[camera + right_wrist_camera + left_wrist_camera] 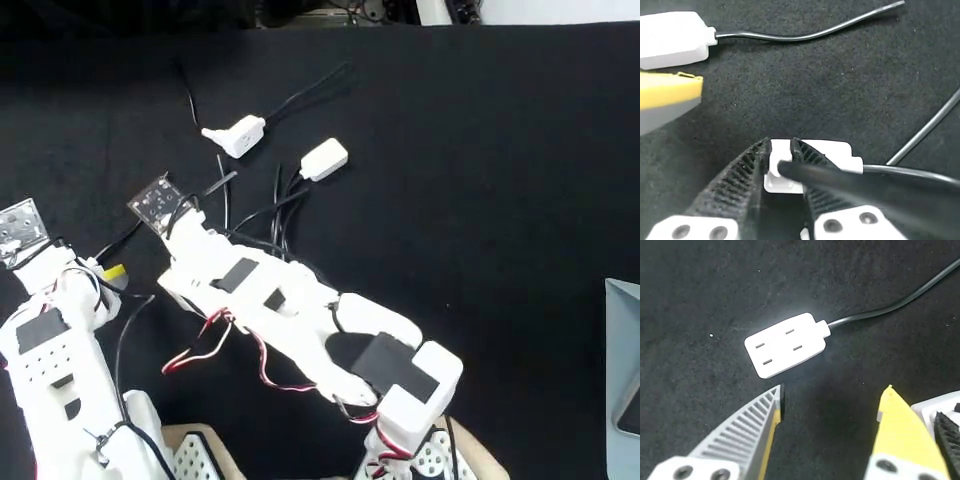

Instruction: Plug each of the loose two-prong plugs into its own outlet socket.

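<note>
A black cloth-covered table carries the white left arm and the white right arm. The left gripper, with one grey and one yellow finger, hangs spread wide just short of a flat white two-socket outlet block lying slots-up on its black cord. The right gripper, with black ribbed fingers, is clamped on a small white plug at a second white outlet block.

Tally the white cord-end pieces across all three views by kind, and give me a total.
Outlet socket blocks: 2
Plug held in the right gripper: 1
Loose white cord ends lying free, kind unclear, one and another: 2
Total: 5
</note>
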Action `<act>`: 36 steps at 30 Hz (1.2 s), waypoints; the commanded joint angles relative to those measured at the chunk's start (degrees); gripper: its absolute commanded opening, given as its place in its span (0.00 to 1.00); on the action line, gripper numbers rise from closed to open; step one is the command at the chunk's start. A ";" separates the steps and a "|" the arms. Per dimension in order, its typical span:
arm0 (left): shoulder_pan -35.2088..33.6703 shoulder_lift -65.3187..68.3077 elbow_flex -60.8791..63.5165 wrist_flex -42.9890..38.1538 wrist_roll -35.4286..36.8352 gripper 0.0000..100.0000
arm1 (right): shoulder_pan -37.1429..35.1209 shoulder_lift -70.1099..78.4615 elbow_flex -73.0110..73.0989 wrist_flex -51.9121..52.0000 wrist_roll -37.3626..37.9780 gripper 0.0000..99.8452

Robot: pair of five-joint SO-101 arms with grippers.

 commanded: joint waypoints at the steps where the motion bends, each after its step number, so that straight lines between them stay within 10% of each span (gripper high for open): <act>1: -0.48 -1.14 -0.22 -1.14 0.53 0.30 | -0.97 1.71 -0.92 -0.18 4.13 0.01; 26: -0.48 -0.79 -0.13 -1.14 0.53 0.30 | 14.33 10.07 -21.14 -23.65 23.30 0.02; 32: -0.48 -0.70 -0.13 -1.14 0.44 0.30 | 15.38 20.70 -32.75 -21.10 20.92 0.28; 36: -0.48 -1.14 0.66 -1.14 0.26 0.30 | 12.84 19.38 -34.42 -11.96 19.43 0.25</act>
